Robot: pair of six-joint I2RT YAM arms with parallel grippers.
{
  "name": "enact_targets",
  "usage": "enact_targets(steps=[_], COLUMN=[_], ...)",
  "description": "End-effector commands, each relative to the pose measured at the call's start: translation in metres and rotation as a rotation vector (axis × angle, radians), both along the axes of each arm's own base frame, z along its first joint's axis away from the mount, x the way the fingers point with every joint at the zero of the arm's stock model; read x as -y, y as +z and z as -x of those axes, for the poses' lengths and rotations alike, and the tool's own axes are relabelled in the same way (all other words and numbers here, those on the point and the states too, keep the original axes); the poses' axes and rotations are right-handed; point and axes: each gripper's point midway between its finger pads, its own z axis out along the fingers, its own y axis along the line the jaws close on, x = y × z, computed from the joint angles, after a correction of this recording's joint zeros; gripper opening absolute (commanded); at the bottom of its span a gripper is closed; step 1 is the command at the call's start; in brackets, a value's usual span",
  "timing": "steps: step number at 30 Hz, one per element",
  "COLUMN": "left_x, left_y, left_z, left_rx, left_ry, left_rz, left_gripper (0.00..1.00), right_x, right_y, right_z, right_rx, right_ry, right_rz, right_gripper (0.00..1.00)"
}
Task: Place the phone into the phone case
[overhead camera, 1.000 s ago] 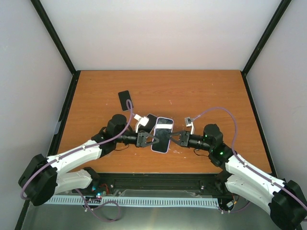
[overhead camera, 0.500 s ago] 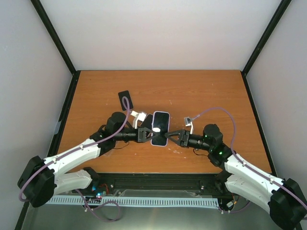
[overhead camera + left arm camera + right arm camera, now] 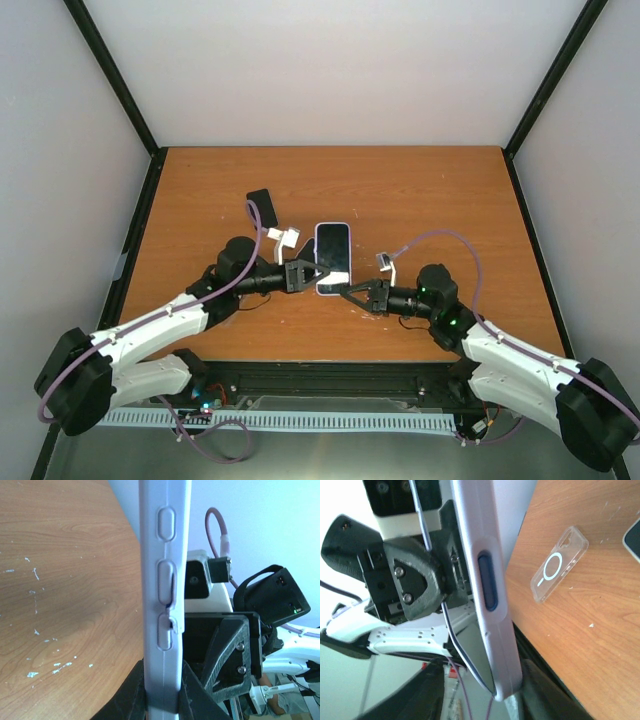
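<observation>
The phone (image 3: 333, 257) is held face up over the middle of the table (image 3: 430, 200), a little toward the near edge, between the two arms. A pale lavender phone case (image 3: 162, 605) wraps its rim, and the raised button covers run down the edge in the left wrist view. The left end effector (image 3: 310, 273) is clamped tight on the phone's cased left edge, fingers pinching front and back. The right end effector (image 3: 350, 292) has the phone's near right corner between its fingers; whether they actually press on it I cannot tell. On the table behind, a clear case (image 3: 559, 562) with a white ring lies flat, and a dark flat item (image 3: 261, 207) rests well apart toward the far left.
</observation>
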Motion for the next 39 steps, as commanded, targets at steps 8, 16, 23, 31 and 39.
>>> enact_targets(steps=[8,16,23,31,39], left_x=[-0.009,-0.003,-0.003,0.0,0.001], left_y=[0.02,0.033,0.029,0.028,0.023], left_z=[-0.021,0.001,0.008,0.017,0.019], left_rx=[0.15,0.101,0.089,0.07,0.049], left_ry=[0.095,-0.003,-0.029,-0.087,-0.1], left_rz=[-0.083,0.044,0.065,0.103,0.118], left_gripper=[0.05,0.05,0.05,0.06,0.08], right_x=[0.006,0.015,0.013,0.005,0.003], right_y=[0.01,0.025,0.021,0.02,0.023], right_z=[-0.005,-0.007,-0.011,-0.012,-0.012], right_rx=[-0.013,0.064,0.056,0.069,0.083], right_ry=[-0.072,-0.127,-0.132,-0.09,-0.078], right_rz=[-0.063,-0.099,-0.046,-0.04,-0.056], right_gripper=[0.03,0.51,0.69,0.64,0.25])
